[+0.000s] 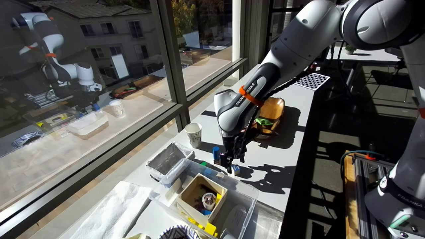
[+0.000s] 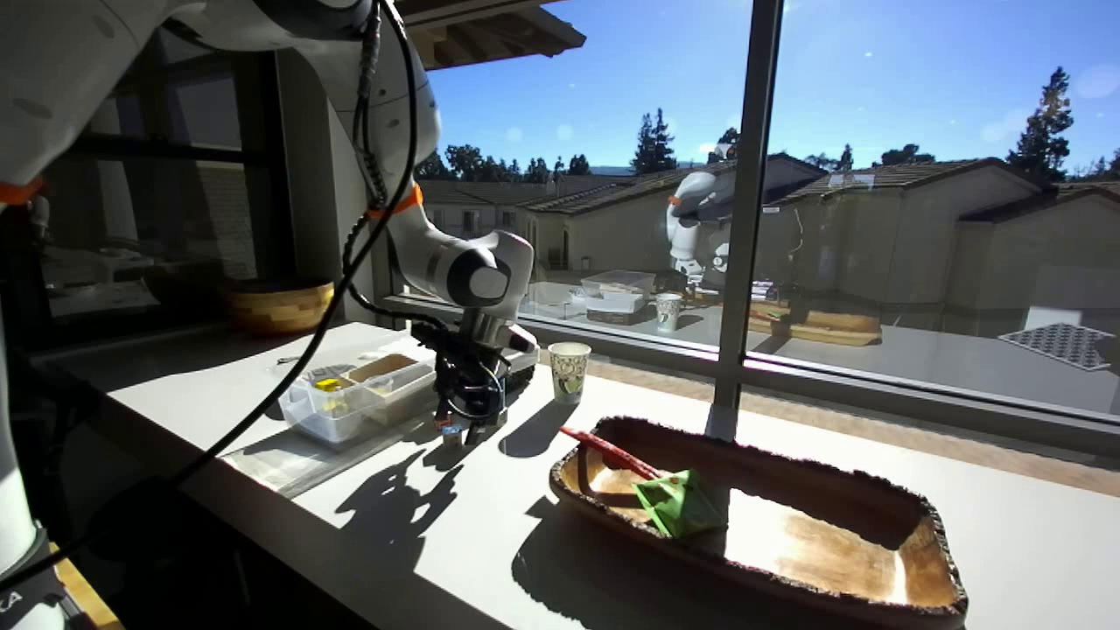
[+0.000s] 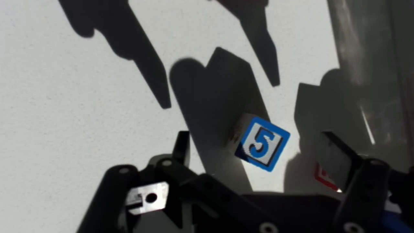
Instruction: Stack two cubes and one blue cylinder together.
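Blue-edged cube (image 3: 261,144) sits on the surface (image 3: 81,113), under the pincer (image 3: 258,137), which is spread wide with nothing held. Cube looks skewed to its jaws: closing might catch corners and twist it. Red-edged block (image 3: 324,179) partly hidden by the pincer; coming down could knock it. Blue cylinder (image 1: 216,152) upright nearby, on or behind that block, can't tell; a bump might topple it.

One cube (image 3: 262,144) reads 5, the arm (image 1: 295,46) FRANKA and EMIKA.
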Controlling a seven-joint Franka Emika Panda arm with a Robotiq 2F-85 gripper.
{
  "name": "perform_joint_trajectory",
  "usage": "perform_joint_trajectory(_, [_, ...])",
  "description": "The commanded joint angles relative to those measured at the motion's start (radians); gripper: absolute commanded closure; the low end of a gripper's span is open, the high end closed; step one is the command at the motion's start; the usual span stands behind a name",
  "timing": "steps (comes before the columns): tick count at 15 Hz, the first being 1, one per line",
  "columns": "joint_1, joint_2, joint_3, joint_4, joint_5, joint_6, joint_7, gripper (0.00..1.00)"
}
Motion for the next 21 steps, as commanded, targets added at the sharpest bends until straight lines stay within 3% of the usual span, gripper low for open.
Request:
perform_joint_trajectory(1, [0.003,0.011,0.004,-0.015,0.024,0.054,0.047,0.28])
perform_joint_trajectory(9, [0.006,-0.001,-0.003,-0.017,0.011,0.038,0.090,0.89])
perform_joint_trajectory(15, [0.028,-0.098,-0.007,-0.020,-0.066,-0.002,0.037,0.92])
perform_joint_trajectory(21, [0.068,-0.137,-0.021,0.058,-0.250,-0.024,0.027,0.92])
